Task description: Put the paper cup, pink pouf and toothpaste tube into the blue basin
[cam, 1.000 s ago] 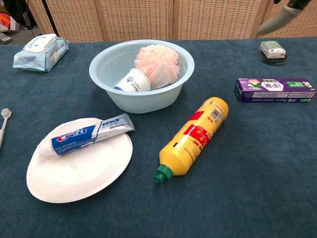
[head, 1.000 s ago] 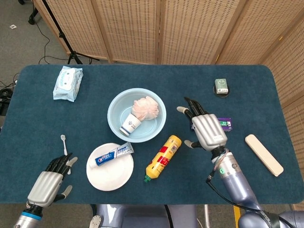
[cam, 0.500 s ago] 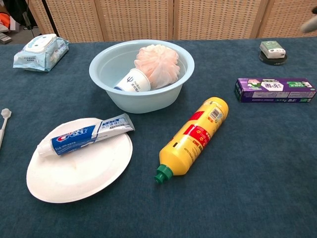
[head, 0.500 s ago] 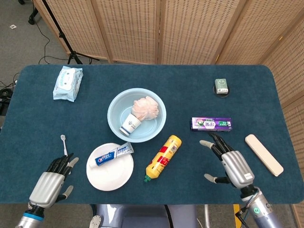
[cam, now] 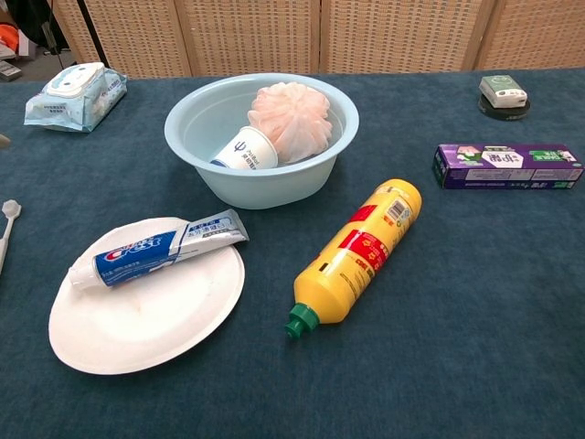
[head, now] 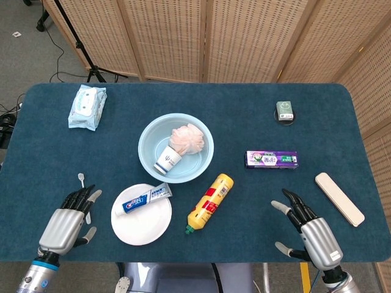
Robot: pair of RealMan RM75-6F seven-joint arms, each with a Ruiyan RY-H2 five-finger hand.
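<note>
The pale blue basin [head: 148, 160] [cam: 196, 146] stands mid-table. Inside it the paper cup [head: 167, 161] [cam: 243, 150] lies on its side, with the pink pouf [head: 188, 138] [cam: 291, 120] beside it. The toothpaste tube [head: 142, 198] [cam: 156, 250] lies across a white paper plate [head: 141, 224] [cam: 137, 320] in front of the basin. My left hand [head: 64, 226] hovers near the front left table edge, fingers apart and empty, just left of the plate. My right hand [head: 313, 234] is at the front right edge, open and empty, far from the tube.
A yellow bottle [head: 209, 201] [cam: 357, 251] lies right of the plate. A purple box [head: 272, 159] [cam: 507, 165], a beige bar [head: 339, 198] and a small green-white item [head: 285, 110] [cam: 503, 91] sit at the right. A wipes pack [head: 87, 106] [cam: 75, 95] and a toothbrush [head: 82, 183] [cam: 7, 224] are at the left.
My right hand has drawn back from beside the basin, past the purple box, to the front right table edge. My left hand has edged slightly forward.
</note>
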